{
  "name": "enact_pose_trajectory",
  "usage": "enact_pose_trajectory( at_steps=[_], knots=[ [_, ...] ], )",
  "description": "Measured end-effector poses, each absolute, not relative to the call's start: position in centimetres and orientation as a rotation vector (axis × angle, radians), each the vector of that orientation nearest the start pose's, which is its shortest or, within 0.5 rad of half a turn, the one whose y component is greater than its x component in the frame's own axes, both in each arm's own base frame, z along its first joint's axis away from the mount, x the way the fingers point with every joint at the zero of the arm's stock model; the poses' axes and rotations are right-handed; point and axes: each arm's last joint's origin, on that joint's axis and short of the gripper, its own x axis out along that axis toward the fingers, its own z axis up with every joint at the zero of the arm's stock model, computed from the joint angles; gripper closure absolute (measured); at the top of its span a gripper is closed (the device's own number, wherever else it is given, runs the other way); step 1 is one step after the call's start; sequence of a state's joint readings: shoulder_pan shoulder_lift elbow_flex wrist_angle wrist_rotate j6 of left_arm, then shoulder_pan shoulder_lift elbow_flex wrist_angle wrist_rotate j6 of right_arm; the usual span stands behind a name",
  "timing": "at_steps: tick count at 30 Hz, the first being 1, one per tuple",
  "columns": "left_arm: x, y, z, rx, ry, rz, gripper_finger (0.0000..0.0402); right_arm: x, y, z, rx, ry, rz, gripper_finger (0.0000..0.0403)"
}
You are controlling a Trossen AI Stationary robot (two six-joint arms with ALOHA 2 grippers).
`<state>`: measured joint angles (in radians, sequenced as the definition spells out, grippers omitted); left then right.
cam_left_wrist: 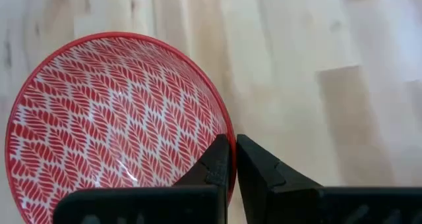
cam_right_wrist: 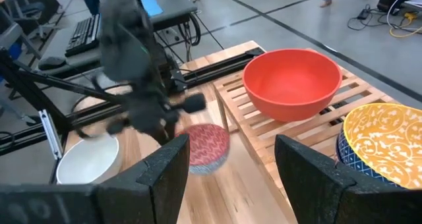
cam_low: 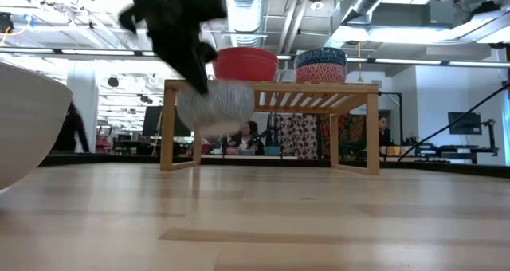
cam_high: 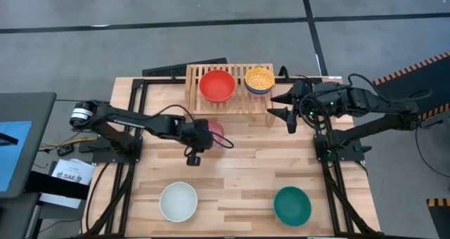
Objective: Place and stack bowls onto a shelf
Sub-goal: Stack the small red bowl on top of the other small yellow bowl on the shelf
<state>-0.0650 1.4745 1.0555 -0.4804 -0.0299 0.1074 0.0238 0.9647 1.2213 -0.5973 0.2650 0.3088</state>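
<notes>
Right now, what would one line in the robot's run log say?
left gripper: shut on patterned red bowl rim | right gripper: open, beside shelf | shelf: red bowl, yellow bowl

A plain red bowl [cam_high: 216, 85] and a yellow scroll-patterned bowl [cam_high: 259, 77] stacked on a blue-and-white one sit on the light-wood shelf [cam_high: 226, 105]. The red leaf-patterned bowl [cam_left_wrist: 119, 125] has its pattern on the inside; the desk's near bowls are white [cam_high: 178, 201] and teal [cam_high: 292, 205].

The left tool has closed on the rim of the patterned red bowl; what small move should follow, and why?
Probably lift the patterned red bowl straight up. The left tool pinches its rim, and the bowl sits lower than the shelf top, where the red bowl waits.
</notes>
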Motion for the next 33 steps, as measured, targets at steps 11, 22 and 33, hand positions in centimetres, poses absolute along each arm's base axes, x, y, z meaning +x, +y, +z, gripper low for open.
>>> enact_pose_trajectory(
  at_steps=[11,22,33],
  knots=[
    [31.5,-2.0,40.1,0.294,0.687,-0.061,0.0401,16.6,-0.5,42.6,0.228,0.150,-0.314,0.0154],
    [35.1,4.7,43.8,0.501,0.654,0.044,0.0401,16.7,-0.5,42.9,0.224,0.118,-0.310,0.0154],
    [38.7,8.6,41.1,0.619,0.661,0.034,0.0401,16.7,-0.5,43.3,0.231,0.078,-0.310,0.0154]
  ],
)
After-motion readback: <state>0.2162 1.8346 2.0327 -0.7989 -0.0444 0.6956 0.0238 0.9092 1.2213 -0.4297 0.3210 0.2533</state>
